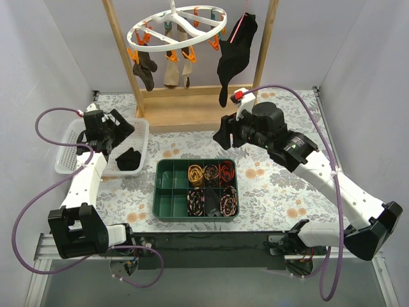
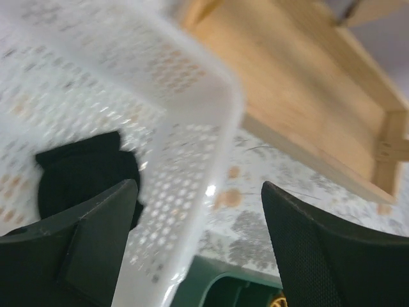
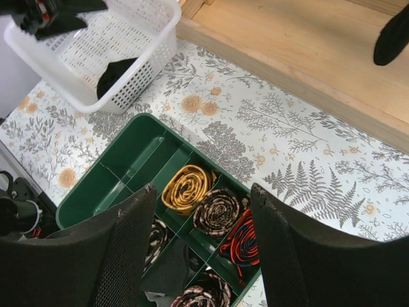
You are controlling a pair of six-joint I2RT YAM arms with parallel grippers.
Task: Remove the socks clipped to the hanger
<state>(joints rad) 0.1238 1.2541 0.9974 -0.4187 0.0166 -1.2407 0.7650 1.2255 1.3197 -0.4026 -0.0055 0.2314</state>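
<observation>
One flower-printed table (image 1: 275, 185) carries everything. At its far edge stands a wooden frame (image 1: 192, 110), and from it hangs the hanger (image 1: 161, 47), a white spoked ring fringed with orange and teal pegs.

Several socks (image 1: 146, 69) dangle clipped under the ring's left and front rim: dark brown ones on the left and a tan sock (image 1: 171, 71) just beside them. A larger black garment (image 1: 233, 51) with a pink strip hangs at the ring's right side.

A white perforated basket (image 1: 66, 153) sits on the left of the table with a crumpled black sock (image 2: 86, 169) lying in its right end. A green divided tray (image 1: 155, 192) sits near the middle, and rolled patterned bundles (image 3: 185, 187) fill its right compartments.

The left gripper (image 2: 199, 192) hovers over the basket's right corner, its jaws spread wide with nothing between them; the black sock lies below and to one side of it.

The right gripper (image 3: 203, 192) hangs above the tray, below the black garment, with its jaws well apart and empty.
</observation>
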